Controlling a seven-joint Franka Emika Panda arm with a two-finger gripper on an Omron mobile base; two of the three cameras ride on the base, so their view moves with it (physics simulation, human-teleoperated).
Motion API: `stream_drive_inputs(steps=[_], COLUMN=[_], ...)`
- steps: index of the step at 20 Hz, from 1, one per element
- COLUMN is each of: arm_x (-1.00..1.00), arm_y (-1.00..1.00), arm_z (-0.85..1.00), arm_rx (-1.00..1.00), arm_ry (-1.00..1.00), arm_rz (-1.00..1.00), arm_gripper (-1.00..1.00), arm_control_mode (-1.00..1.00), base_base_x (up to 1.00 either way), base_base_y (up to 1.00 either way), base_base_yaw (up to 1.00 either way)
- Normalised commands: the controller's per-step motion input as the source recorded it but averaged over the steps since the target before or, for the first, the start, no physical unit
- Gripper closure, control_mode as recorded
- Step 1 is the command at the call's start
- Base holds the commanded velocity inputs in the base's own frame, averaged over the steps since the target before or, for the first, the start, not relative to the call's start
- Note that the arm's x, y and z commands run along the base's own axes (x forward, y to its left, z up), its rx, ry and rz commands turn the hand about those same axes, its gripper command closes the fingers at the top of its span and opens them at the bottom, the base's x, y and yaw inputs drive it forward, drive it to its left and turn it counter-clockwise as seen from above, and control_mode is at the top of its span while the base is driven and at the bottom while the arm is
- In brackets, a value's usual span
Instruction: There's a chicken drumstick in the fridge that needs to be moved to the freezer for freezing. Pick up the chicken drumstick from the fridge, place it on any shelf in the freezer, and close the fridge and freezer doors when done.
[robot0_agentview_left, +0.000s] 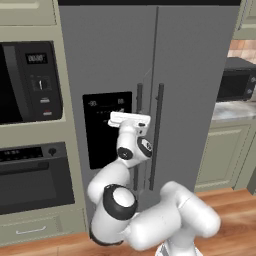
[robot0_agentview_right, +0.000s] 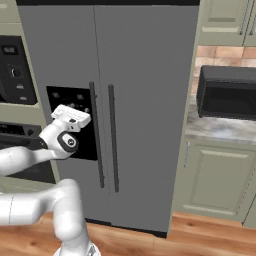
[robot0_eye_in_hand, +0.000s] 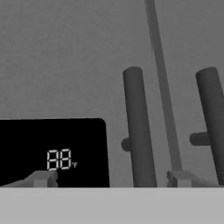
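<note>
Of the two tall grey doors of the side-by-side unit, the freezer door (robot0_agentview_right: 65, 100) with its black dispenser panel (robot0_agentview_left: 106, 127) is shut, and the plain fridge door (robot0_agentview_right: 150, 100) beside it is slightly ajar, each with a long dark vertical bar handle. The gripper (robot0_eye_in_hand: 111, 179) hangs spread wide, empty, its fingertips straddling the freezer handle (robot0_eye_in_hand: 138, 131).

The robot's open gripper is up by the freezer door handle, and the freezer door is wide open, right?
Not quite. The freezer door is shut; the fridge door beside it is slightly ajar. The rest holds: the hand view shows the gripper open, its fingertips either side of the freezer door handle.
</note>
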Motion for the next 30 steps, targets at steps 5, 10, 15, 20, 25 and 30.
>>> stream_drive_inputs(steps=[5,10,15,20,25,30], arm_x=[-0.27,0.02,0.02,0.43,0.94,1.00], arm_y=[-0.96,-0.82,-0.66,-0.17,0.01,0.01], arm_z=[0.42,0.14,0.04,0.00,-0.13,-0.30], arm_rx=[0.04,0.03,0.01,0.00,0.04,0.16], arm_ry=[0.07,0.16,0.05,0.10,0.17,0.26], arm_rz=[0.00,0.01,0.08,0.17,0.28,0.44], arm_gripper=[-1.00,-1.00,-1.00,-1.00,-1.00,-1.00], arm_control_mode=[-1.00,-1.00,-1.00,-1.00,-1.00,-1.00], base_base_x=[0.00,0.00,0.00,0.00,0.00,0.00], base_base_y=[0.00,0.00,0.00,0.00,0.00,0.00], base_base_yaw=[0.00,0.00,0.00,0.00,0.00,0.00])
